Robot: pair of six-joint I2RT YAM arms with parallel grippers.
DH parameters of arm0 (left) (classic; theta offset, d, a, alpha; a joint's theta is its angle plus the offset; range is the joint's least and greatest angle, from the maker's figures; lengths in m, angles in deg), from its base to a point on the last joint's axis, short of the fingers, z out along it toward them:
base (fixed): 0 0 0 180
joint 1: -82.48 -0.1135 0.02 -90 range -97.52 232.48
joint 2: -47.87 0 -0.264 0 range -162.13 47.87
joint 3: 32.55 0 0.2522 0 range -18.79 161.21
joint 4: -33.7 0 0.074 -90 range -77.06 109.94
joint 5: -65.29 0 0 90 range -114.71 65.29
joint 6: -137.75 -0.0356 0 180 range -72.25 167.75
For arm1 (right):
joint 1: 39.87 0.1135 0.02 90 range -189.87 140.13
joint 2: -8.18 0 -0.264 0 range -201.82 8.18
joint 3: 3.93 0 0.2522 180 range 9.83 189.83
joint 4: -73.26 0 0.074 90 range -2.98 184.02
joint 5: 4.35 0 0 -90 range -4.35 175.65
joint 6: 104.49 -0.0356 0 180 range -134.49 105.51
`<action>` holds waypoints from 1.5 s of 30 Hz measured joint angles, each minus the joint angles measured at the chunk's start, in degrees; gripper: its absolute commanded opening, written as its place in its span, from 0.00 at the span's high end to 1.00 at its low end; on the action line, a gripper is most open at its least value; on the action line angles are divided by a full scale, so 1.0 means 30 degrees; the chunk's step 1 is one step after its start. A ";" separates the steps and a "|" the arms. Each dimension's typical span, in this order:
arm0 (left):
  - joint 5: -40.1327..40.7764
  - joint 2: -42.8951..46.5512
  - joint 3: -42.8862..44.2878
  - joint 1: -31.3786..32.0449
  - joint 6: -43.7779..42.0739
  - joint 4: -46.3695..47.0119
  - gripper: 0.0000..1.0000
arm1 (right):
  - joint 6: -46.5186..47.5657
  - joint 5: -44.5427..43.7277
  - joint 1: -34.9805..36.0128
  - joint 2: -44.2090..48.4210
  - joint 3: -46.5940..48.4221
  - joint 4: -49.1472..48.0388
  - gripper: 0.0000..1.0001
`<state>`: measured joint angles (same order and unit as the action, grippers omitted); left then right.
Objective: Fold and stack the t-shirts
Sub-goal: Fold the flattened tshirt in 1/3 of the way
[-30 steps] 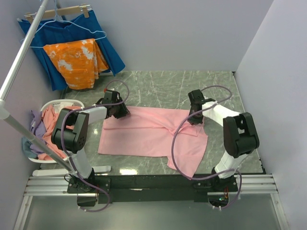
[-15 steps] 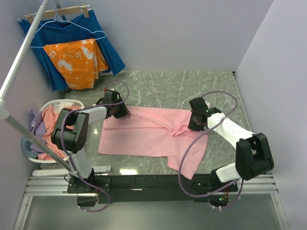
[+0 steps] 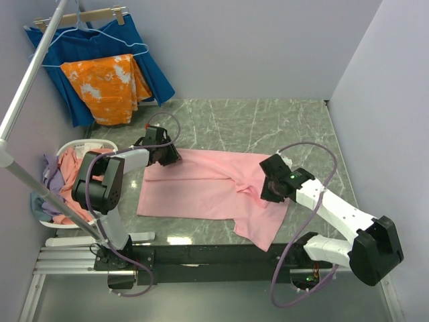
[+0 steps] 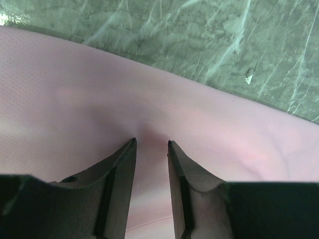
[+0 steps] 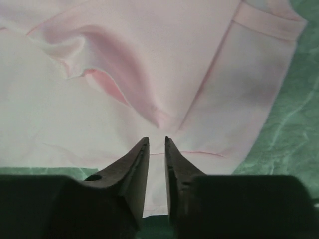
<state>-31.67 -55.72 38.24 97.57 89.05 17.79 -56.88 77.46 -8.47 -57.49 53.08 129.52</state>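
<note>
Right arm has swung toward the near edge since the earlier frame. Its pincer has gone from pressed together to parted by a slit. Left arm unchanged.

Left to right:
- White basket (image 3: 86,143) off the desk's (image 3: 268,127) left edge holds salmon and lilac shirts (image 3: 64,181), crumpled, to the left of the left pincer.
- Left pincer (image 4: 151,143) sits at the far-left corner of the light pink t-shirt (image 3: 201,191). Its jaws are partly open over smooth cloth, so it reads as not pinching the shirt. The rest of the shirt lies to its right.
- Shirt lies flat on the green marbled desk, long axis left to right between the two pincers. Fine matte knit, soft diagonal creases bunched toward the right.
- Right pincer (image 5: 156,139) stands over the shirt's right end, jaws a slit apart. Creases converge just ahead of the tips, nothing visibly clamped. Hemmed sleeve (image 5: 269,22) lies ahead and to its right.

Judgement: the next fold turns on that bunched right end, and the right arm is nearer to it.
</note>
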 measured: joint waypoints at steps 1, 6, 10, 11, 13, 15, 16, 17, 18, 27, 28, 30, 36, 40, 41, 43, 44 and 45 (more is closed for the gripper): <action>0.0022 0.0000 0.0015 0.0000 0.0000 -0.0022 0.61 | 0.0000 -0.0321 0.0000 0.0007 0.0117 0.0262 0.71; 0.0117 0.0000 0.0102 0.0000 -0.0044 -0.0204 0.61 | 0.0160 -0.1428 -0.0015 -0.1501 0.1501 0.0474 0.68; 0.0466 0.0109 0.0160 0.0029 -0.0102 -0.0546 0.60 | 0.0546 -0.1508 -0.0036 -0.3512 0.3009 -0.0532 0.68; 0.0685 0.0211 0.0160 0.0044 -0.0153 -0.0787 0.60 | 0.0641 -0.1501 -0.0058 -0.3942 0.3300 -0.0772 0.69; 0.1239 0.0408 0.0160 0.0044 -0.0357 -0.1333 0.59 | 0.0889 -0.1479 -0.0058 -0.4998 0.3927 -0.1486 0.71; 0.1872 0.0648 0.0168 -0.0007 -0.0517 -0.1989 0.59 | 0.1129 -0.1319 -0.0058 -0.6207 0.4459 -0.2266 0.72; 0.2069 0.0736 0.0168 -0.0058 -0.0546 -0.2244 0.60 | 0.1231 -0.1180 -0.0058 -0.6798 0.4619 -0.2645 0.72; 0.2273 0.0838 0.0168 -0.0146 -0.0561 -0.2514 0.60 | 0.1297 -0.1013 -0.0058 -0.7242 0.4663 -0.2965 0.73; 0.2368 0.0896 0.0168 -0.0262 -0.0554 -0.2725 0.60 | 0.1362 -0.0707 -0.0051 -0.7737 0.4656 -0.3330 0.74; 0.2688 0.1005 0.0168 -0.0634 -0.0568 -0.3242 0.61 | 0.2011 0.2164 0.0721 -0.8990 0.2878 -0.4634 0.74; 0.2732 0.0998 0.0182 -0.0627 -0.0583 -0.3257 0.61 | 0.2135 0.2368 0.0831 -0.9063 0.2827 -0.4692 0.74; 0.2790 0.0984 0.0211 -0.0634 -0.0627 -0.3315 0.61 | 0.2390 0.2710 0.0874 -0.9114 0.2812 -0.4867 0.74; 0.3038 0.0976 0.0284 -0.0627 -0.0780 -0.3526 0.60 | 0.2295 0.1953 0.0954 -0.8896 0.2718 -0.4685 0.72; 0.3140 0.1020 0.0284 -0.0627 -0.0896 -0.3585 0.61 | 0.2011 0.0211 0.0444 -0.8182 0.2659 -0.3643 0.68; 0.3133 0.1042 0.0284 -0.0627 -0.0896 -0.3592 0.60 | 0.1996 -0.0066 0.0022 -0.7934 0.2667 -0.3548 0.67; 0.3133 0.1086 0.0270 -0.0627 -0.0911 -0.3657 0.60 | 0.2004 -0.0495 -0.0867 -0.7417 0.2914 -0.3424 0.66; 0.3133 0.1107 0.0262 -0.0627 -0.0911 -0.3694 0.60 | 0.2018 -0.0612 -0.1399 -0.7366 0.3242 -0.3424 0.67; 0.3133 0.1122 0.0248 -0.0627 -0.0911 -0.3701 0.60 | 0.2076 -0.0612 -0.1792 -0.7431 0.3599 -0.3446 0.67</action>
<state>-22.27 -52.36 38.99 95.69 86.32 6.68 -50.65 75.63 -13.85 -79.78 63.87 119.18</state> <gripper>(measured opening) 0.394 0.336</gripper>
